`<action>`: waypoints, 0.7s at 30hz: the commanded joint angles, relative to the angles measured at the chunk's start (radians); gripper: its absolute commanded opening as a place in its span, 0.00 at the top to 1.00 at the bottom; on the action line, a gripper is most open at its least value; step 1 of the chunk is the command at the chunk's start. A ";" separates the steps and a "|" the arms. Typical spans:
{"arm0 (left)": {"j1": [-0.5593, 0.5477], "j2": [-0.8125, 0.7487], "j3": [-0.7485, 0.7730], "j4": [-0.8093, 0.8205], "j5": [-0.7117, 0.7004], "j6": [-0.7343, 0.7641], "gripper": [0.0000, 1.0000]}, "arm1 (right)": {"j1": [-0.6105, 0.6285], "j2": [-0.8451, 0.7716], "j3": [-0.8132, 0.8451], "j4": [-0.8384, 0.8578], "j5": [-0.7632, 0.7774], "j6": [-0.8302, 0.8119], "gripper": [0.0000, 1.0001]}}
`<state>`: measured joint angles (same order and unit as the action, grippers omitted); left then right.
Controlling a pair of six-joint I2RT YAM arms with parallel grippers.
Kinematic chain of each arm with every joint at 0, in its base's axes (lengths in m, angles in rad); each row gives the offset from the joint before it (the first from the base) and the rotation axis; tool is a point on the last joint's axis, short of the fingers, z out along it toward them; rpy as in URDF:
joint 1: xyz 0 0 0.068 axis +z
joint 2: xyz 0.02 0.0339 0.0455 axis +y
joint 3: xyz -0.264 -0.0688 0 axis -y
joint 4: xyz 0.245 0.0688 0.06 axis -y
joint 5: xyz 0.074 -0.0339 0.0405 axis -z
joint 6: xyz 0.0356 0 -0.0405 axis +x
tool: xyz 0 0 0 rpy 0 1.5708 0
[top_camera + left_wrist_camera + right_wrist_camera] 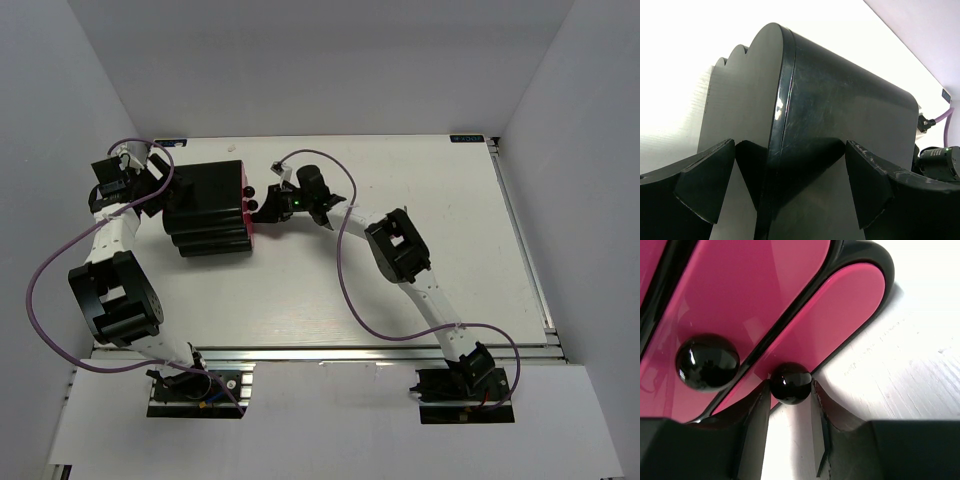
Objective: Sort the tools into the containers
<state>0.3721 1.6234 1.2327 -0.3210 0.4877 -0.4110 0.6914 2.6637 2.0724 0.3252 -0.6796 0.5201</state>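
Note:
The black drawer cabinet [205,208] stands at the table's back left. Its pink drawers face right. In the right wrist view my right gripper [791,386] is shut on the round black knob [790,381] of the outermost pink drawer [850,305], with both fingers touching it. A second knob [707,361] sits on the neighbouring drawer [755,290]. In the top view the right gripper [266,206] is at the cabinet's right face. My left gripper [790,150] is open, with its fingers either side of the cabinet's black back edge [782,100]. No screwdrivers or wrench are in view.
The right arm [400,245] stretches across the middle of the table. Purple cables [345,290] loop over the surface. White walls close in the left, back and right. A metal rail [350,352] runs along the near edge.

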 commanded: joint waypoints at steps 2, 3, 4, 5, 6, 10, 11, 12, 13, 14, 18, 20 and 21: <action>-0.027 0.046 -0.064 -0.214 -0.032 0.049 0.03 | -0.056 -0.060 -0.079 0.034 -0.006 -0.028 0.89; -0.027 0.049 -0.065 -0.213 -0.031 0.048 0.03 | -0.069 -0.079 -0.095 0.035 -0.021 -0.040 0.90; -0.027 0.049 -0.065 -0.211 -0.031 0.049 0.03 | -0.078 -0.090 -0.110 0.040 -0.031 -0.048 0.90; -0.027 0.052 -0.065 -0.211 -0.031 0.049 0.03 | -0.087 -0.099 -0.141 0.040 -0.041 -0.057 0.90; -0.027 0.052 -0.067 -0.210 -0.029 0.049 0.03 | -0.107 -0.123 -0.156 0.035 -0.060 -0.066 0.90; -0.029 0.055 -0.064 -0.207 -0.024 0.051 0.03 | -0.147 -0.200 -0.270 0.020 -0.087 -0.123 0.91; -0.029 0.056 -0.064 -0.205 -0.023 0.051 0.03 | -0.161 -0.214 -0.288 0.009 -0.092 -0.138 0.91; -0.027 0.056 -0.064 -0.204 -0.021 0.049 0.03 | -0.168 -0.238 -0.325 -0.001 -0.101 -0.150 0.91; -0.029 0.058 -0.064 -0.201 -0.020 0.048 0.03 | -0.174 -0.251 -0.345 -0.014 -0.104 -0.160 0.91; -0.027 0.059 -0.062 -0.198 -0.015 0.049 0.03 | -0.191 -0.261 -0.363 -0.018 -0.106 -0.173 0.91; -0.029 0.067 -0.050 -0.197 -0.011 0.051 0.03 | -0.217 -0.301 -0.411 -0.048 -0.110 -0.215 0.87; -0.027 0.072 -0.044 -0.201 -0.011 0.052 0.03 | -0.219 -0.307 -0.397 -0.092 -0.113 -0.261 0.56; -0.027 0.073 -0.042 -0.199 -0.008 0.052 0.03 | -0.219 -0.317 -0.390 -0.110 -0.120 -0.278 0.43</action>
<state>0.3721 1.6268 1.2369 -0.3222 0.4911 -0.4103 0.4763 2.4126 1.6733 0.2710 -0.8085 0.3317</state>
